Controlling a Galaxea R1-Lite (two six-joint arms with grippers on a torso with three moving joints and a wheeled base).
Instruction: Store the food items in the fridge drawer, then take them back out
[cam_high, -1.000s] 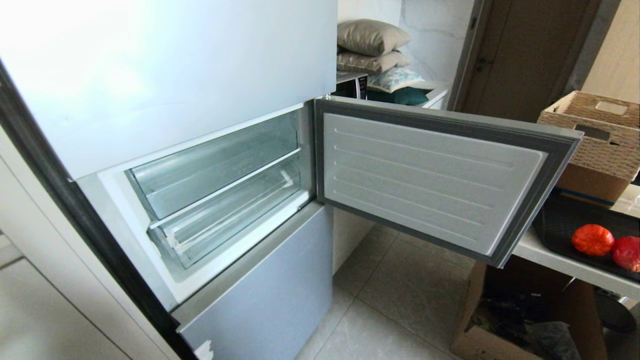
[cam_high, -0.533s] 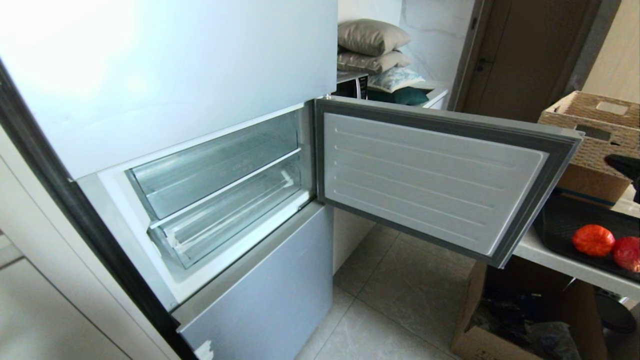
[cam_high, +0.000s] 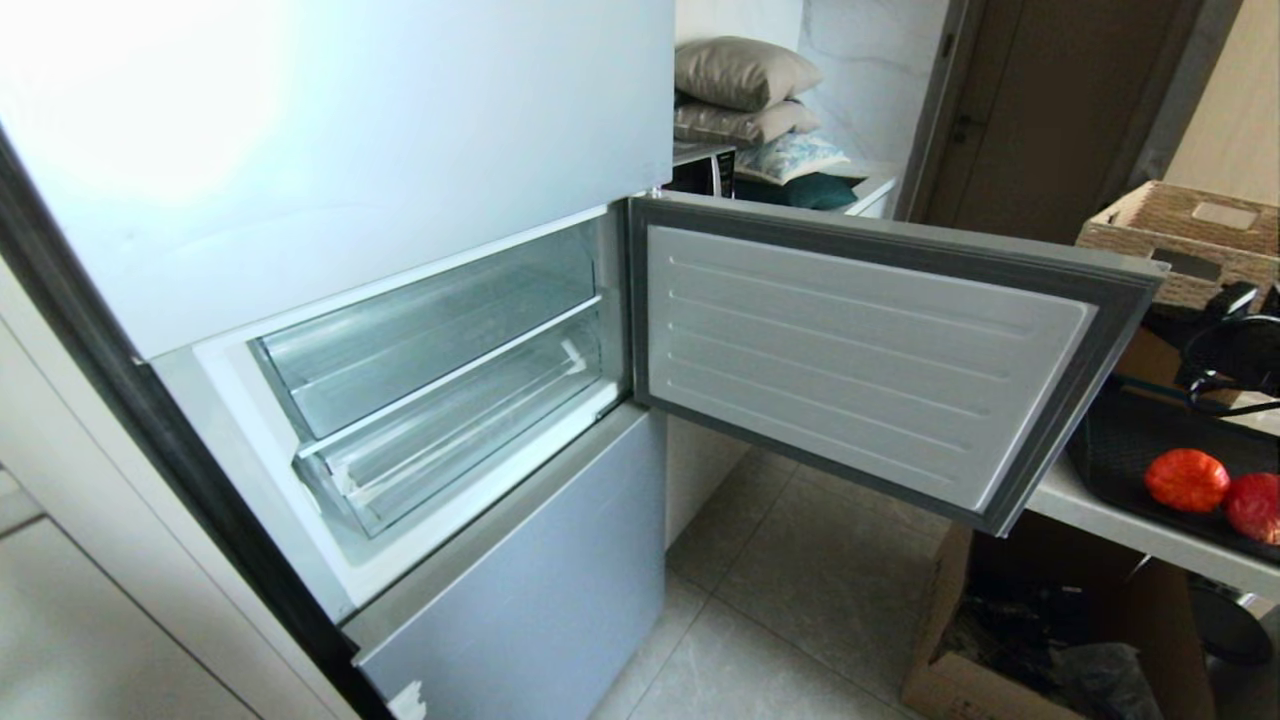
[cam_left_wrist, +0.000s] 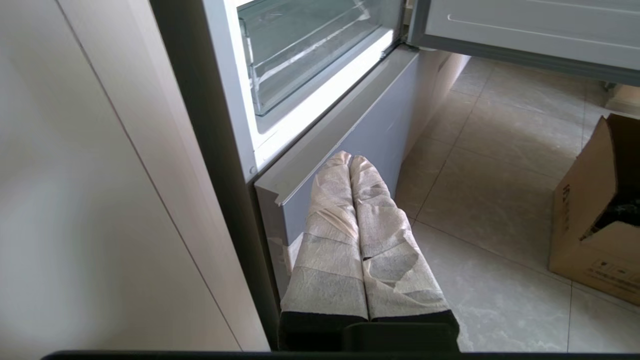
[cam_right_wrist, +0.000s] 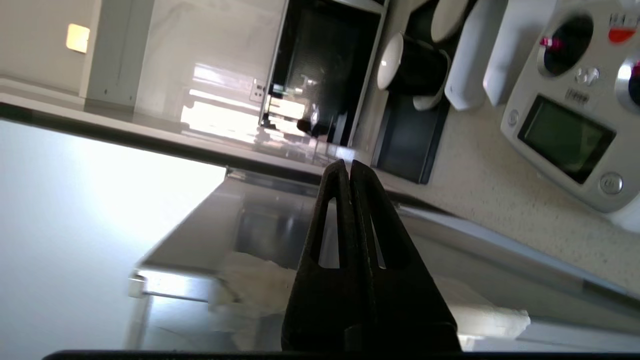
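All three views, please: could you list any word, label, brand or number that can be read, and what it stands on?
No text can be read for certain.
Cardboard box: dark print on its side, too small to read.
Silver controller: small marks near its screen, blurred.
Microwave: faint marks on its front, unreadable.
Fridge drawer: no label visible.

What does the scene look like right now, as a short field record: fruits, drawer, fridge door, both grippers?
fruits: orange-red ribbed round fruit and plain red round fruit side by side on the black tray
drawer: transparent plastic fridge drawer pushed in, empty
door: grey middle fridge door swung open
right gripper: shut, empty, arm showing above the tray
left gripper: shut, low by the fridge's bottom front
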